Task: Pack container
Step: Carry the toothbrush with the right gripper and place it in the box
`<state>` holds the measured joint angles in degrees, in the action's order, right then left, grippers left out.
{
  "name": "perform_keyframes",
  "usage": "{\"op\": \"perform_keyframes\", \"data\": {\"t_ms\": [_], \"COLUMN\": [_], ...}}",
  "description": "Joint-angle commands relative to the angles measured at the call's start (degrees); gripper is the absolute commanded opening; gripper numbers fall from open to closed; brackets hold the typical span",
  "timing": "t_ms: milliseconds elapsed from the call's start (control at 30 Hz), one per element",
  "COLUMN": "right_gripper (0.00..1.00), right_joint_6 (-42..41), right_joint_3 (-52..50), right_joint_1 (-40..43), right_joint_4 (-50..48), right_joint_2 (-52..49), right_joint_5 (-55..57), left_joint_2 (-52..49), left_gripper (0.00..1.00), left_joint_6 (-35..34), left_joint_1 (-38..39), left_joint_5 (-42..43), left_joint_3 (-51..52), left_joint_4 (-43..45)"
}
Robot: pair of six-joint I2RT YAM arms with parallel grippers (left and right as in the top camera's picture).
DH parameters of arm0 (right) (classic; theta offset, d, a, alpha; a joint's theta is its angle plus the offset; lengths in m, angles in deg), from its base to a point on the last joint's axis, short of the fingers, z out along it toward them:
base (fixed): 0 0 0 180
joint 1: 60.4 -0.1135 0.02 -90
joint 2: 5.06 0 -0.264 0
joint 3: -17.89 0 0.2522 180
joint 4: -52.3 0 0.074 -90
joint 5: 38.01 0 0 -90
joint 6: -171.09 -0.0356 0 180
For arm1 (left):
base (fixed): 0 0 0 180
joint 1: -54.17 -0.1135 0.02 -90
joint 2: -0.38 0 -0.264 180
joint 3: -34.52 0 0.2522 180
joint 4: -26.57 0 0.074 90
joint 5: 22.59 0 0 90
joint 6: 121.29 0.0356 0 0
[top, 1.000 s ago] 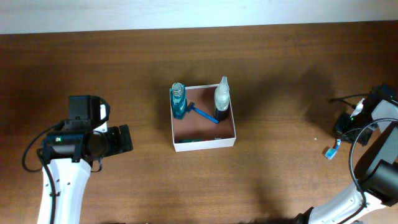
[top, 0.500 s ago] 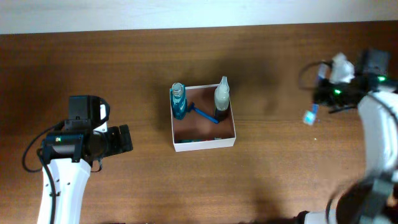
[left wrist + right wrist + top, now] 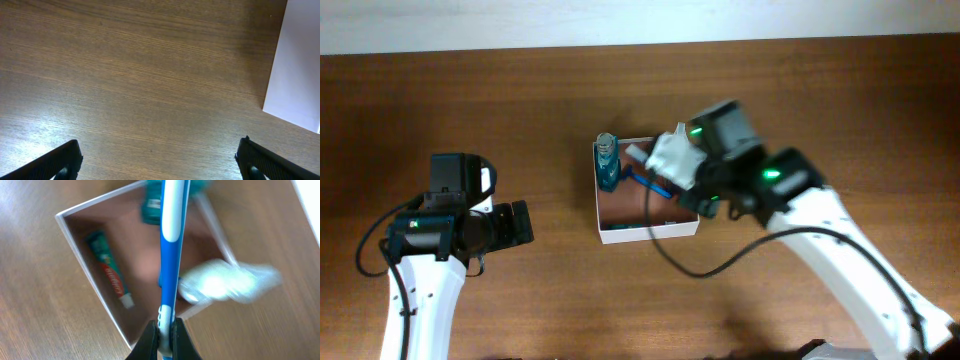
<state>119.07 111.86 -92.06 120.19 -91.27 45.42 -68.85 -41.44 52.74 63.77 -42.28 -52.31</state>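
right tool [image 3: 164, 332] clamps a blue-and-white plastic toothbrush [image 3: 169, 240] over the square white-walled container [image 3: 135, 250] below it (presumably for dropping in); left tool [image 3: 160, 160] apart.

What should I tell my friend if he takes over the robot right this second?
The left gripper is open and empty, off to the left of the container.
The right gripper is shut on a blue-and-white toothbrush, held over the container.
Done: a teal bottle, a pale bottle (blurred) and a toothpaste tube lying flat are in the container.
Left: probably lower the toothbrush in, let go, and pull the arm away.
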Motion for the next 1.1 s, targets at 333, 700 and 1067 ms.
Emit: {"op": "perform_keyframes", "data": {"t_ms": [333,700,1067], "right_gripper": [0.04,0.13,0.23], "right_joint_6": [5.14,6.58,6.21], "right_joint_3": [0.33,0.33,0.44], "right_joint_1": [-4.55,-4.57,-4.68], "right_joint_4": [-4.07,-4.66,-2.58], "right_joint_2": [-13.66,-14.58,-14.36], "right_joint_5": [1.97,1.9,2.05], "left_joint_2": [-0.2,-0.2,-0.2], "left_gripper": [0.99,1.0,0.99], "left_joint_6": [-0.55,-0.55,-0.55], "left_joint_1": [-0.24,-0.24,-0.24], "left_joint_5": [-0.2,-0.2,-0.2], "left_joint_3": [0.22,0.22,0.22], "left_joint_4": [-0.02,-0.02,-0.02]}}
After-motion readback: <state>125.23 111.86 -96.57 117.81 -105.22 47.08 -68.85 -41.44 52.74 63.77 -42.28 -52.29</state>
